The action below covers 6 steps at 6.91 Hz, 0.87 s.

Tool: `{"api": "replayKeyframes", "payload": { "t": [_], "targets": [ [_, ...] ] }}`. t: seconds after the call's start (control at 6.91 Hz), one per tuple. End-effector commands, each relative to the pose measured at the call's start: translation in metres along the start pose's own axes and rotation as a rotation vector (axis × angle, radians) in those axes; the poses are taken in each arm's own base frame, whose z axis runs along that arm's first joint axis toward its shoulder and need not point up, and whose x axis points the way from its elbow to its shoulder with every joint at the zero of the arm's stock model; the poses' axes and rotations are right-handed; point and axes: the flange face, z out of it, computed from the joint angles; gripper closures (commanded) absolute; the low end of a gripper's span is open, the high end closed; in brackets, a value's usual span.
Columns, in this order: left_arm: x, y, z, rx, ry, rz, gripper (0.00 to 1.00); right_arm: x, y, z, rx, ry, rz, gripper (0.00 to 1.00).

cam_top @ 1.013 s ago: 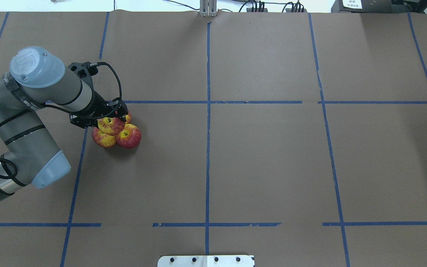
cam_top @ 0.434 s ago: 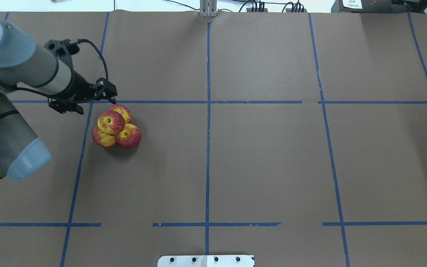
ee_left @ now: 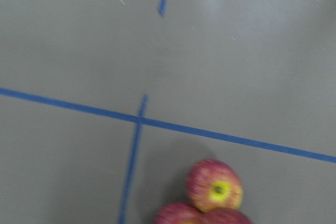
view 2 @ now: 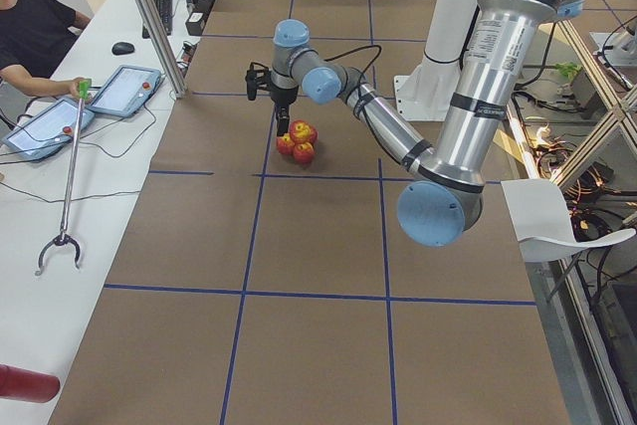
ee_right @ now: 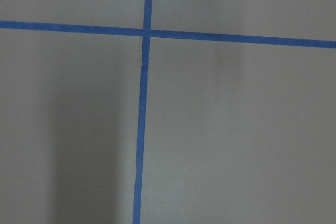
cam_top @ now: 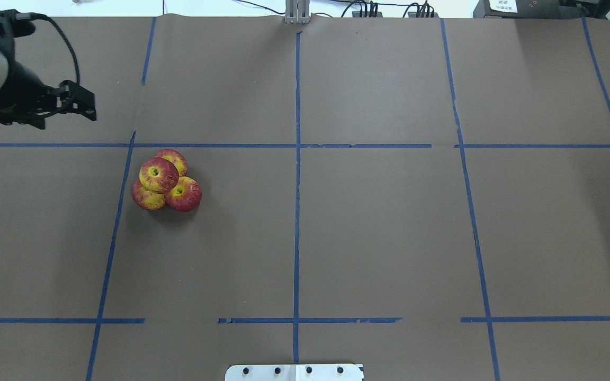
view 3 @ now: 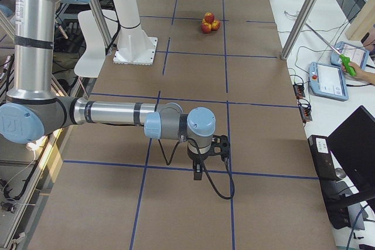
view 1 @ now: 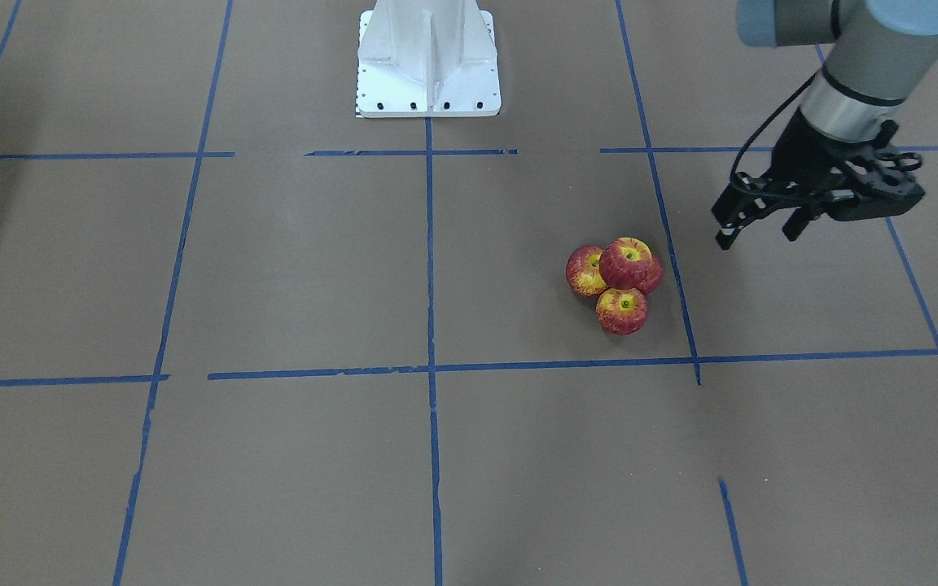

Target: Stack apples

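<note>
Four red-and-yellow apples form a pile on the brown table: three on the table and one apple (cam_top: 159, 174) resting on top, stem dimple up. The pile also shows in the front view (view 1: 630, 264), the left view (view 2: 299, 139), the right view (view 3: 208, 21) and at the bottom of the left wrist view (ee_left: 215, 186). My left gripper (cam_top: 64, 114) (view 1: 758, 233) is open and empty, raised above the table, apart from the pile toward the far left. My right gripper (view 3: 199, 171) hangs low over bare table far from the apples; I cannot tell whether it is open or shut.
Blue tape lines divide the brown table cover. The white robot base plate (view 1: 428, 65) sits at the robot's edge. In the left view an operator (view 2: 35, 32) sits at a side bench with tablets and a grabber stick (view 2: 65, 196). A metal post (view 2: 149, 17) stands nearby.
My left gripper has drawn away from the top apple, rising and moving to the far left. The top apple stays on the pile, which has not moved.
</note>
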Motion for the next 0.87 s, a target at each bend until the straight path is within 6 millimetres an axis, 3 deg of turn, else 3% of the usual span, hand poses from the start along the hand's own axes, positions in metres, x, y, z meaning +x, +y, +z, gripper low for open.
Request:
{"api": "replayKeyframes", "payload": {
  "t": [0.0, 0.14, 0.29, 0.43, 0.58, 0.72],
  "targets": [
    [-0.206, -0.004, -0.035, -0.046, -0.049, 0.246, 0.0, 0.0, 0.0, 0.0, 0.0, 0.001, 0.0, 0.0],
    [-0.3, -0.009, -0.035, -0.074, -0.064, 0.277, 0.0, 0.0, 0.0, 0.0, -0.001, 0.001, 0.001, 0.0],
    [-0.386, -0.001, -0.033, -0.099, -0.086, 0.323, 0.0, -0.001, 0.0, -0.001, 0.001, -0.001, -0.001, 0.0],
    [-0.43, 0.007, -0.025, -0.133, -0.09, 0.277, 0.0, 0.0, 0.0, 0.0, 0.0, 0.001, 0.0, 0.0],
    [-0.438, 0.011, -0.021, -0.148, -0.083, 0.24, 0.0, 0.0, 0.0, -0.001, 0.001, 0.001, -0.001, 0.0],
    [-0.43, 0.008, -0.021, -0.208, -0.024, 0.167, 0.0, -0.001, 0.0, -0.001, 0.001, -0.001, -0.001, 0.0]
  ]
}}
